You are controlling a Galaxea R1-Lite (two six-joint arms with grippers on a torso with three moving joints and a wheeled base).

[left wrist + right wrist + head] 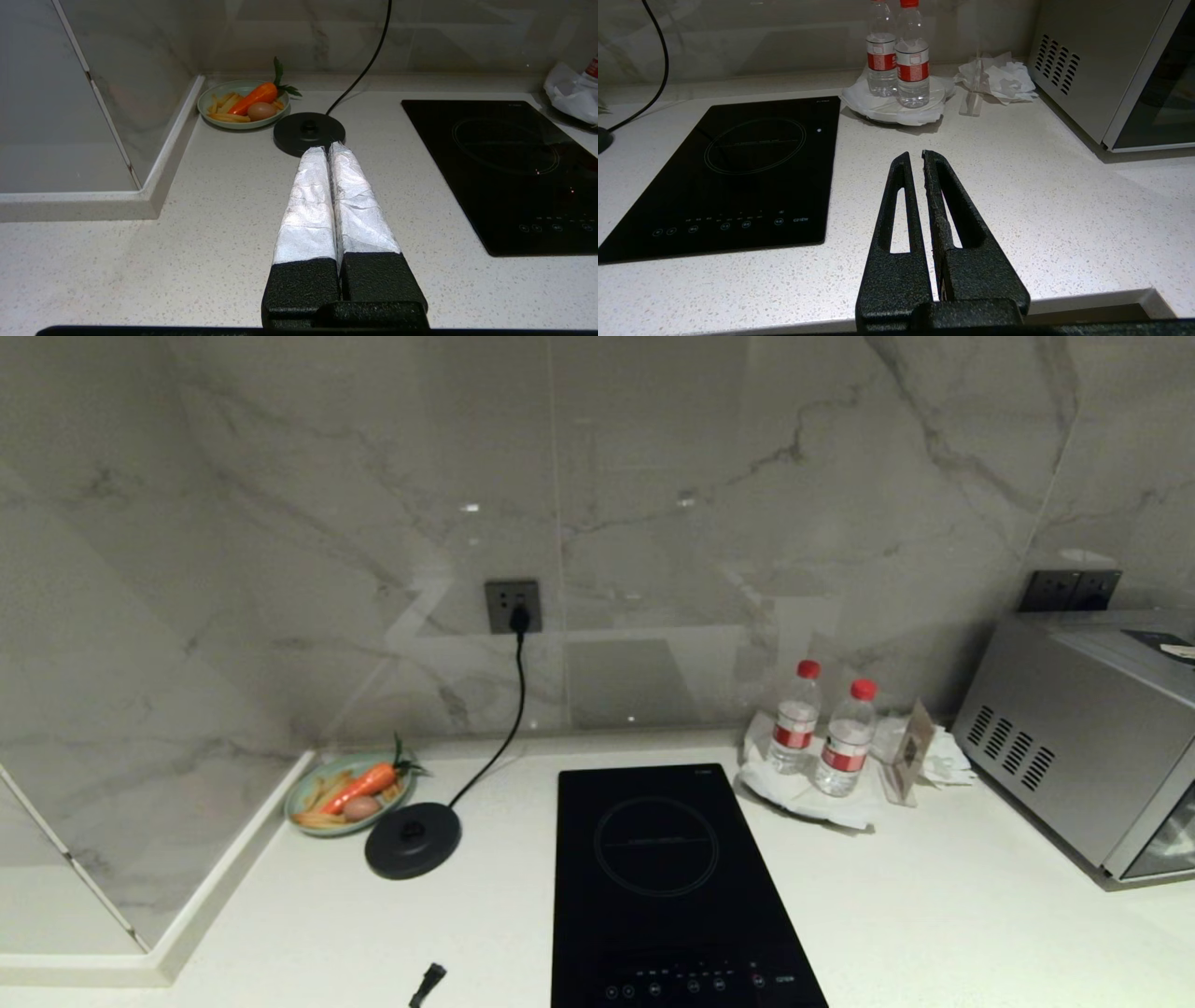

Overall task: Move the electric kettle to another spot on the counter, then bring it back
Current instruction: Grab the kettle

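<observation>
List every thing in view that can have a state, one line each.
kettle base: bare, no kettle on it
cord: plugged into wall socket
water bottles: upright, capped
induction hob: nothing on it
left gripper: shut, holding nothing
right gripper: shut, holding nothing

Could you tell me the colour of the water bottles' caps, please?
Red, on both water bottles; clearest in the head view.

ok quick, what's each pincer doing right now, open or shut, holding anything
left pincer: shut, holding nothing, above the counter.
right pincer: shut, holding nothing, above the counter.
</observation>
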